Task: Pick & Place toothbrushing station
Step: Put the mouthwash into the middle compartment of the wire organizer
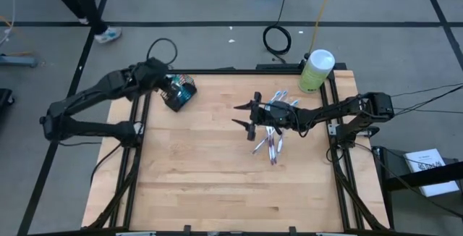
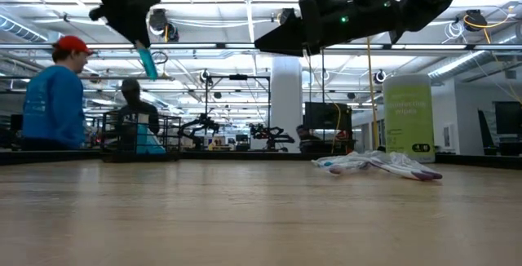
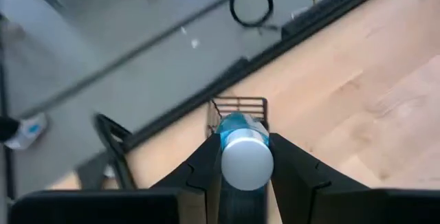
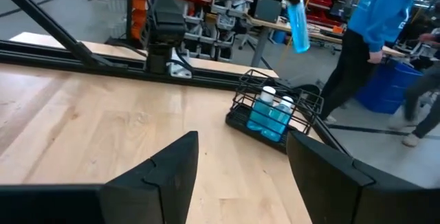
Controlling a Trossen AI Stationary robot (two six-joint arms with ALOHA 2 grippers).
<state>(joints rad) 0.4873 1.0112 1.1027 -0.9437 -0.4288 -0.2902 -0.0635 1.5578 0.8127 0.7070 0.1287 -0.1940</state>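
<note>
Pale wooden planks make up the table [image 1: 210, 163], which is framed in black rail and set on a grey workshop floor. At the upper left of the high view, the left gripper [image 1: 172, 84] is seen clenched on a blue bottle with a white cap [image 3: 245, 157], held above a small dark wire rack [image 1: 181, 95] lying at the table's far left edge; two more blue bottles [image 4: 271, 114] are seen inside that rack in the right wrist view. Right of centre in the high view, the right gripper [image 1: 248, 117] is shown with its jaws spread and nothing between them, hovering just left of a loose heap of blue-and-white toothbrushes [image 1: 273, 140] lying flat on the wood. A pale green canister [image 1: 315, 71] with a white lid is seen standing at the upper right corner of the table. A person in a blue top and red cap [image 2: 54, 95] is visible at the left of the low view.
</note>
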